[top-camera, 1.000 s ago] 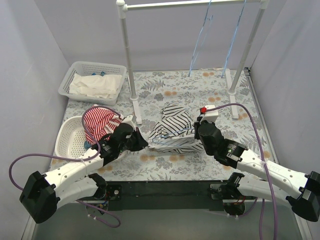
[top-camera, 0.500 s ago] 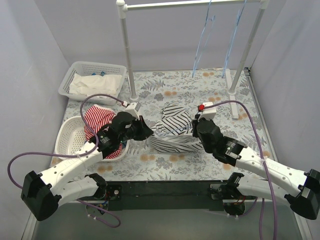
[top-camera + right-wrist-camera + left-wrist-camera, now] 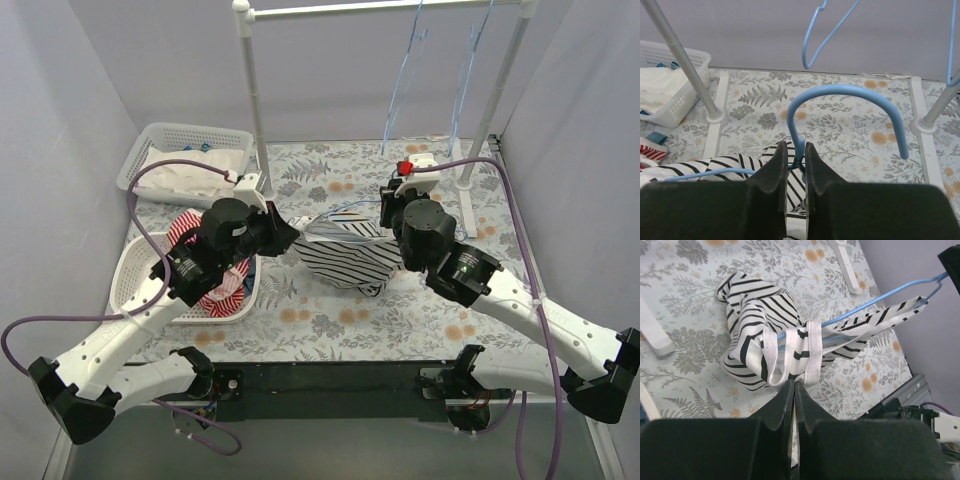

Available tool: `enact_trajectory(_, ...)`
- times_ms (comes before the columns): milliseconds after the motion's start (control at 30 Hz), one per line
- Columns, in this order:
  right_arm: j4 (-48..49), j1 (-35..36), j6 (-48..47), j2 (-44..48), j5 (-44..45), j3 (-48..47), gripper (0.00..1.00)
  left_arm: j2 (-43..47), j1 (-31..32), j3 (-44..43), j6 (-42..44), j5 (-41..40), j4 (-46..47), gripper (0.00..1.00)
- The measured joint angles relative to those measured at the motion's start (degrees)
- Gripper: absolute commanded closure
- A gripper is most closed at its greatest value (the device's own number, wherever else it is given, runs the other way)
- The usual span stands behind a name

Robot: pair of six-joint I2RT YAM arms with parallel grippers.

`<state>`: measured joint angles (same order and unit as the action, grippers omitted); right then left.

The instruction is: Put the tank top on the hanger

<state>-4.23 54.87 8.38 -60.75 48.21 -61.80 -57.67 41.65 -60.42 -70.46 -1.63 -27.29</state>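
Note:
The striped tank top [image 3: 345,255] hangs in the air between my two grippers, above the floral table. Its straps are looped over the arm of the pale-blue hanger [image 3: 865,304]. My left gripper [image 3: 287,233] is shut on the tank top's white strap edge [image 3: 790,375]. My right gripper [image 3: 392,212] is shut on the hanger's neck [image 3: 799,156], just below its hook [image 3: 850,91]. The tank top [image 3: 725,165] shows under the right gripper's fingers.
A white clothes rail [image 3: 385,8] at the back carries two more blue hangers [image 3: 405,75]. A white basket [image 3: 140,275] at the left holds a red-and-white striped garment [image 3: 205,250]. A second basket [image 3: 185,160] at the back left holds white cloth.
Both grippers have risen and moved toward the back, lifting the tank top and hanger off the table. The cloth now hangs stretched between them.

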Motion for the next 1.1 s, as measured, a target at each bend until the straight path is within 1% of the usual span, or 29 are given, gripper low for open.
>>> enact_trajectory(133, -0.1, 0.0, -2.3, -0.4, -0.2, -1.1, 0.99, 1.6, 0.0, -2.7, 2.2, -2.6, -3.4, 1.0)
enact_trajectory(233, -0.4, 0.0, -3.3, -1.4, -1.1, -2.5, 0.99, 0.9, 0.0, -6.2, 3.7, -4.1, -6.4, 1.0)
enact_trajectory(500, -0.5, 0.0, -5.6, -1.7, -1.2, -5.2, 0.99, -1.7, 0.0, -12.8, 6.5, -3.9, -12.9, 1.0)
enact_trajectory(700, -0.3, 0.1, -6.8, -3.0, 0.9, -6.0, 0.99, -2.0, 0.0, -13.6, 6.4, -3.3, -15.8, 1.0)
enact_trajectory(833, -0.2, 0.4, -7.8, -4.0, 1.2, -6.0, 0.99, -2.1, 0.0, -13.6, 5.0, -0.9, -15.8, 1.0)
enact_trajectory(933, 0.7, 1.2, -8.2, -5.3, 1.2, -6.0, 0.99, -2.2, 0.0, -13.0, 2.5, 1.5, -13.3, 1.0)
enact_trajectory(1100, 1.8, 3.1, -7.9, -6.5, 0.7, -6.0, 0.99, -2.1, 0.0, -10.3, -1.2, 1.2, -8.6, 1.0)
